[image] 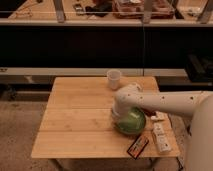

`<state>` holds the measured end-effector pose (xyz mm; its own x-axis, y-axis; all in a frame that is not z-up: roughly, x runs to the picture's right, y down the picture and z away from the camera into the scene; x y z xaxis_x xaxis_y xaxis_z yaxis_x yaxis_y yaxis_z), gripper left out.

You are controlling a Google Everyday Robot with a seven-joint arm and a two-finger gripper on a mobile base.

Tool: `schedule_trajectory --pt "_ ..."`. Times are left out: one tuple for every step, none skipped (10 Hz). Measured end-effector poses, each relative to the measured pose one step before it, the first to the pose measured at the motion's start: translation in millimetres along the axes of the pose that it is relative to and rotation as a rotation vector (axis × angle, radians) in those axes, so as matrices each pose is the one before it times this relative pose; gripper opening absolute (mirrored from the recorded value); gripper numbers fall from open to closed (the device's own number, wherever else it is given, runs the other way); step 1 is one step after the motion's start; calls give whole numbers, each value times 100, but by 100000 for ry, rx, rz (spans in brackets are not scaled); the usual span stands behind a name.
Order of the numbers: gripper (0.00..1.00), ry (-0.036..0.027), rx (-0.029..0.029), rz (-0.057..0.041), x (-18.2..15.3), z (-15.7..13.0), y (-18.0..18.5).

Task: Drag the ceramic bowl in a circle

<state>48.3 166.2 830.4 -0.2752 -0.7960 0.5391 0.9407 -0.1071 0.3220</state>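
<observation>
The ceramic bowl (pixel 132 122), glossy green inside with a dark rim, sits on the right half of the wooden table (pixel 75 120). My white arm reaches in from the right, bends near the cup and comes down onto the bowl's left rim. There the gripper (pixel 118 113) is shut on the rim. The wrist hides the fingers themselves.
A small white cup (pixel 114 79) stands at the back of the table, just behind my arm. A small dark box (pixel 137 146) lies at the front edge, close to the bowl. White packets (pixel 161 138) lie along the right edge. A dark counter runs behind the table.
</observation>
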Motion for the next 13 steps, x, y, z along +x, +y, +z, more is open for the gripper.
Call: schedule_trajectory --pt "18 -417 -962 -946 2186 1043 -354" --pt "18 -893 -455 -1250 1575 981 -802" --pt "18 90 -163 -936 1178 355 -669" --pt "18 -11 -228 -1687 1440 534 -1042" --pt "18 2027 -133 -4241 2568 -220 -2460" --pt "18 2054 73 -2516 1245 -739 -1390" --pt "18 2765 363 -3649 1090 -1109 -1842" --pt "18 2986 1102 -4235 583 -1283 -2144" --pt "18 1573 2052 -3756 -226 -831 -2211" --pt "18 701 2267 -2782 -604 -547 -1800" --pt "18 -342 3070 -3837 -1631 -401 -2473" --pt "18 -1446 2392 -2280 -1952 24 -1703" --pt "18 -1791 1136 -1103 -1817 198 -783"
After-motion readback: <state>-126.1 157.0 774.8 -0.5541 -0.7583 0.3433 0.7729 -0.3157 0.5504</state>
